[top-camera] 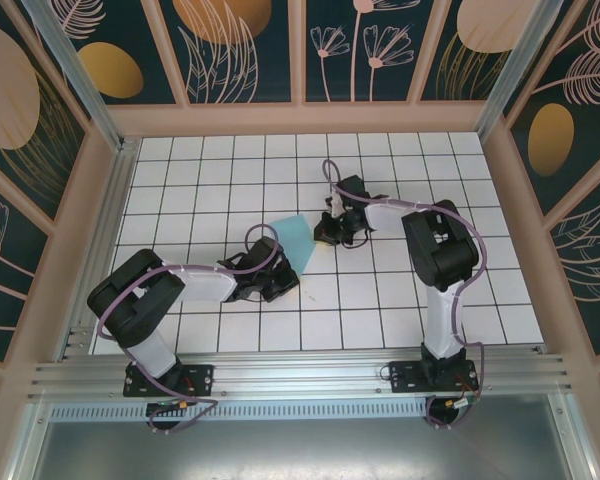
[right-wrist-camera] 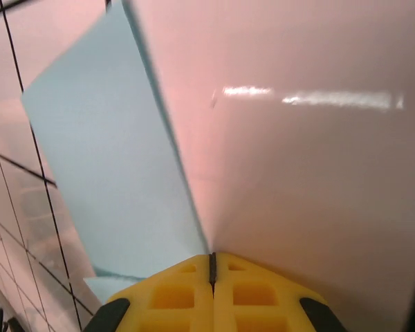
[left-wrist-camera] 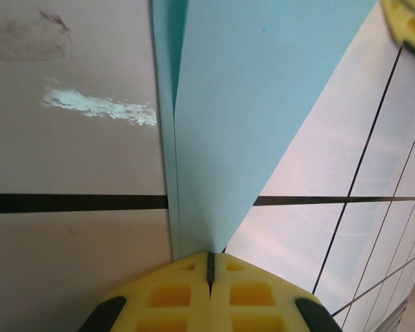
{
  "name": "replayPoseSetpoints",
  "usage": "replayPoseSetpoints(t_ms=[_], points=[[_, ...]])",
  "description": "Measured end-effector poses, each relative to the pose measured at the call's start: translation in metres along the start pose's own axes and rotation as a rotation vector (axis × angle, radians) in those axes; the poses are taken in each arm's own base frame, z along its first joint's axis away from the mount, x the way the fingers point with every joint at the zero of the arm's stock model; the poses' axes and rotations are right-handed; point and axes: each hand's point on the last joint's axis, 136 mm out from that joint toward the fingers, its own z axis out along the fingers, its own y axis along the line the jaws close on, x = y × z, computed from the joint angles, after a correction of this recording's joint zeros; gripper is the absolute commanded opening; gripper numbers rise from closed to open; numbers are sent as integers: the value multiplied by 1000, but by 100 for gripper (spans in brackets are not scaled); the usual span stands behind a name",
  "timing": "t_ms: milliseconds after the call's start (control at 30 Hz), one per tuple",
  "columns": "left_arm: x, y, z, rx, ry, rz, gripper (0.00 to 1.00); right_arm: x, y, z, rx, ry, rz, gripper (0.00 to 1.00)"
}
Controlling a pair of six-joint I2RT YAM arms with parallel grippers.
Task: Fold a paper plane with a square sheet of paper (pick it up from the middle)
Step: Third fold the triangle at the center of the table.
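Top external view, from left to right: the left gripper (top-camera: 283, 275) sits just below the middle of the frame, the turquoise sheet of paper (top-camera: 295, 240) rises from it toward the upper right, and the right gripper (top-camera: 327, 235) meets the sheet's right edge. The sheet lies between the two, at the centre of the tiled table (top-camera: 380, 290).

Left wrist view: the left gripper (left-wrist-camera: 209, 256) at the bottom centre has its yellow pads pressed together. The sheet of paper (left-wrist-camera: 256, 104) narrows to a point right at their seam, so it is pinched there. A second layer edge runs along its left side, which shows the sheet is already folded over.

Right wrist view: the right gripper (right-wrist-camera: 211, 257) is likewise clamped tight. The sheet of paper (right-wrist-camera: 111, 159) fans out to the upper left from the seam, so it appears to be gripped by an edge or corner.

The step in hand looks like carrying or setting a fold held at two points. To do it well, both pinches should be firm and the arms should move together, since any pull apart could tear thin paper and any slack could let the layers slip out of line. The layer edges should be matched before pressing, and the sheet lowered flat so the crease lands straight.
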Motion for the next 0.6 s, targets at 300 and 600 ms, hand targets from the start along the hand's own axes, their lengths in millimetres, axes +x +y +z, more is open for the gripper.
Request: replayPoseSetpoints(t_ms=[300, 600], points=[[0, 2, -8, -34, -2, 48, 20, -22, -9, -16, 42, -65, 11, 8], [-42, -65, -69, 47, -217, 177, 32, -7, 25, -77, -51, -203, -71, 41]])
